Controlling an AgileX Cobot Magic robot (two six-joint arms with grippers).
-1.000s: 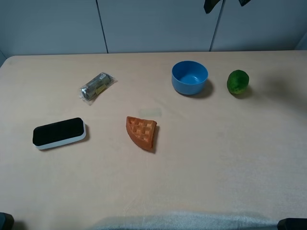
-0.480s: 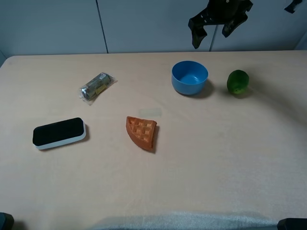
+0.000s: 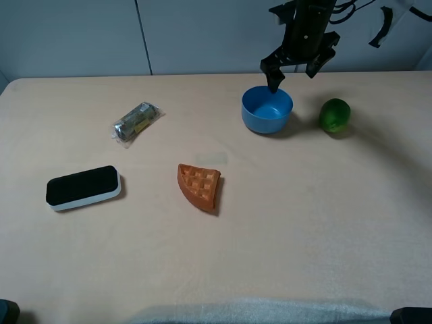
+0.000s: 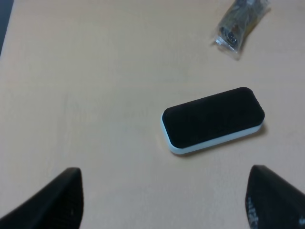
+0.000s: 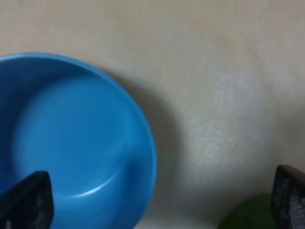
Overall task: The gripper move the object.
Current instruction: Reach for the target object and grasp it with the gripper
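Observation:
The round blue bowl stands upright and empty at the table's back right. My right gripper hangs open just above its far rim, one finger over the bowl's back edge, the other toward the lime. In the right wrist view the bowl fills the left side between my spread fingertips. My left gripper is open above the table's left part, out of the exterior view.
A green lime lies just right of the bowl and shows in the right wrist view. An orange waffle wedge lies mid-table. A black-and-white eraser and a wrapped packet lie at the left.
My right gripper has come down from the top edge of the view to just above the bowl's far rim. The bowl and the other objects have not moved.

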